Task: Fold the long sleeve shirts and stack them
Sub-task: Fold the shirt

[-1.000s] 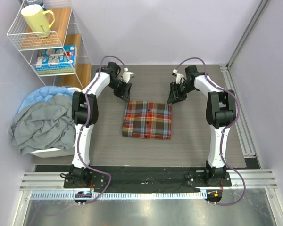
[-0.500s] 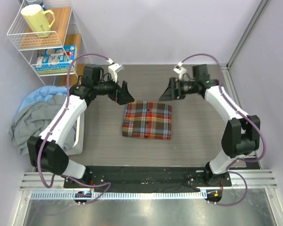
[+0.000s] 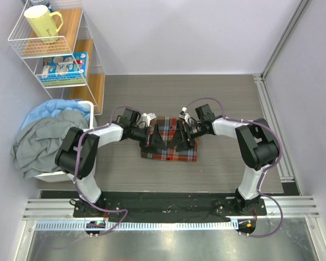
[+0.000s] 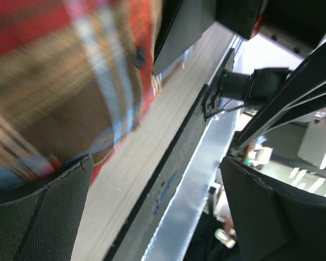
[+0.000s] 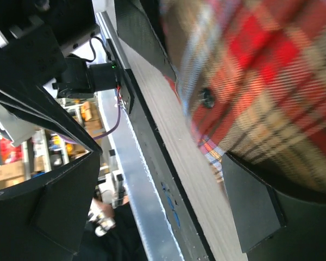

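Observation:
One long sleeve shirt (image 3: 169, 155) in red, brown and yellow plaid lies folded into a neat rectangle at the middle of the table. Both arms are folded low over it. My left gripper (image 3: 156, 139) hangs above its left half and my right gripper (image 3: 182, 140) above its right half, both pointing toward each other. In the left wrist view the plaid shirt (image 4: 54, 81) fills the upper left, and my left gripper (image 4: 157, 174) is open and holds nothing. In the right wrist view the shirt (image 5: 261, 81) fills the upper right, and my right gripper (image 5: 162, 168) is also open and holds nothing.
A white bin (image 3: 54, 175) heaped with grey and blue clothes stands at the left table edge. Behind it is a wire shelf (image 3: 70, 76) with a yellow mug (image 3: 42, 23). A metal rail (image 3: 168, 224) runs along the near edge, and another (image 3: 273, 125) along the right side.
Both arms swung from the shirt's far corners, out and back, and now lie folded over the shirt. Both pairs of jaws went from partly closed to wide open. The shirt stayed put.

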Controlling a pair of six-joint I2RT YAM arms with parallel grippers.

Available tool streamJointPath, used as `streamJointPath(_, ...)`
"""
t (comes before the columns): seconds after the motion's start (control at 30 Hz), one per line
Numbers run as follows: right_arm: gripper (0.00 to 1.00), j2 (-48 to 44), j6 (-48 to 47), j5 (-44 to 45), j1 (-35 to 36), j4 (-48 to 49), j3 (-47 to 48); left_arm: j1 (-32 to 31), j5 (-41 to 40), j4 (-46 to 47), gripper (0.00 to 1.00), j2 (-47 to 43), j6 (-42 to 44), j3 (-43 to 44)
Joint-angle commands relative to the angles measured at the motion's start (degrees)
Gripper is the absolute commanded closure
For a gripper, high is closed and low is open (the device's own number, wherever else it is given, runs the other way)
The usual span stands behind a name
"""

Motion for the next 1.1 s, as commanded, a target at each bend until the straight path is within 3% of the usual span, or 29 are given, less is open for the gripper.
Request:
streamJointPath(0.0, 0.0, 7.39, -3.55, -1.86, -4.22, -3.03, 0.49, 3.66, 2.12, 8.52, 0.0, 7.21, -2.68, -0.01)
streamJointPath(0.07, 0.0, 10.31, -10.39, -0.11, -7.13, -7.52, 2.24, 4.98, 2.46, 7.48, 0.0, 9.51, -1.62, 0.77)
streamJointPath(0.2, 0.0, 15.85, -26.92, 1.66, -11.97, -29.54, 9.53, 5.16, 2.37, 2.21, 0.01, 11.11, 3.81, 1.31)
streamJointPath(0.3, 0.0, 14.11, -36.77, 2.54, -13.21, -41.24, 13.93, 4.98, 2.63, -5.17, 0.02, 7.43, 9.17, 1.56)
streamJointPath(0.4, 0.0, 11.56, -39.34, 2.11, -13.38, -48.39, 21.3, 3.49, 3.08, -12.47, 0.0, 0.4, 16.39, 7.17)
streamJointPath(0.47, 0.01, 9.28, -35.5, -0.35, -13.04, -46.76, 26.32, 2.7, 2.46, -12.05, 0.0, -0.76, 15.53, 11.21)
streamJointPath(0.63, 0.03, 7.5, -6.8, -0.89, -10.84, -16.03, 25.29, 1.73, 1.15, -2.14, 0.0, 6.87, 5.08, 23.62)
streamJointPath(0.7, 0.04, 11.44, -2.01, -0.36, -9.96, -8.12, 25.89, 2.08, 0.27, 0.78, 0.01, 12.91, 2.78, 26.69)
streamJointPath(0.87, 0.11, 20.68, -2.58, 3.24, -11.18, -8.42, 29.41, 5.33, -4.39, 5.08, 0.03, 23.22, -2.05, 31.98)
streamJointPath(0.93, 0.12, 25.67, -6.79, 6.66, -12.68, -14.55, 32.11, 6.04, -7.8, 1.96, 0.05, 26.74, 0.83, 31.72)
streamJointPath(0.97, 0.13, 27.79, -13.35, 10.33, -13.03, -21.89, 34.31, 6.04, -8.78, 0.88, 0.06, 27.1, 2.41, 31.11)
streamJointPath(1.07, 0.15, 32.9, -20.42, 14.22, -13.74, -28.62, 42.4, 5.6, -8.79, -0.62, 0.1, 25.53, 4.89, 25.41)
